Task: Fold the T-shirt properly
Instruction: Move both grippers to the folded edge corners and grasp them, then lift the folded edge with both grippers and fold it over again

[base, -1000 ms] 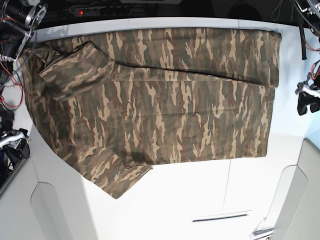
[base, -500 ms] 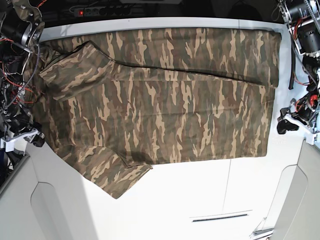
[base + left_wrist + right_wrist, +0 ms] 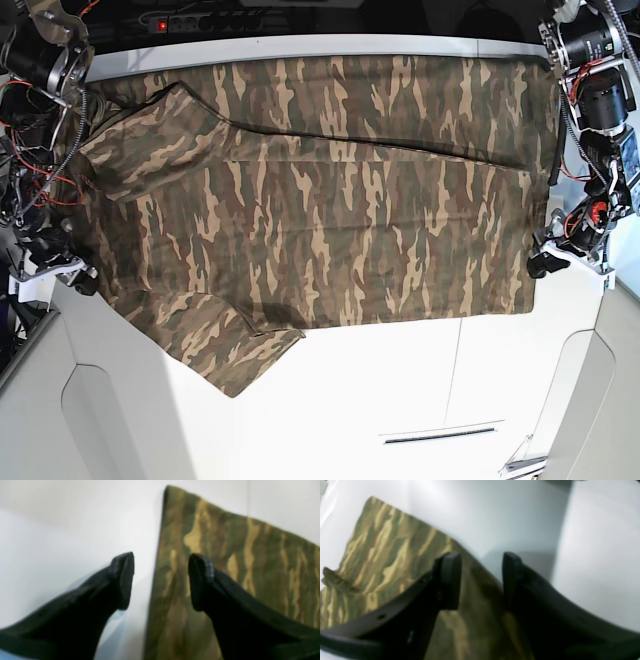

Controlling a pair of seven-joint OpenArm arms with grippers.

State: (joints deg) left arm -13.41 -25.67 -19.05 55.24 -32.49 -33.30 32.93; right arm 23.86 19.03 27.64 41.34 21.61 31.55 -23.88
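The large, soft camouflage T-shirt in brown, tan and olive green (image 3: 320,190) lay spread flat across the white tabletop (image 3: 400,400), covering its upper half in the base view. Its far long edge was already folded inward along a crease, one sleeve sat doubled over at about ten o'clock, and the other sleeve stuck out past the near edge at about seven o'clock.

The left gripper (image 3: 540,263), at three o'clock in the base view, hung just beside the shirt's hem corner. In its wrist view the black fingers (image 3: 122,580) stood apart and empty, one over bare table and one over cloth, straddling the fabric edge. The right gripper (image 3: 78,277), at nine o'clock, hovered at the shoulder end; its fingers (image 3: 450,580) were also apart and held nothing, with camouflage cloth under and between them.

The step in hand looked like the approach before a two-handed pinch of the near long edge. The next move would probably call for both grippers to descend, close on the cloth at matching points, then lift and carry that edge towards twelve o'clock, keeping the fabric taut so the loose sleeve folded in cleanly.
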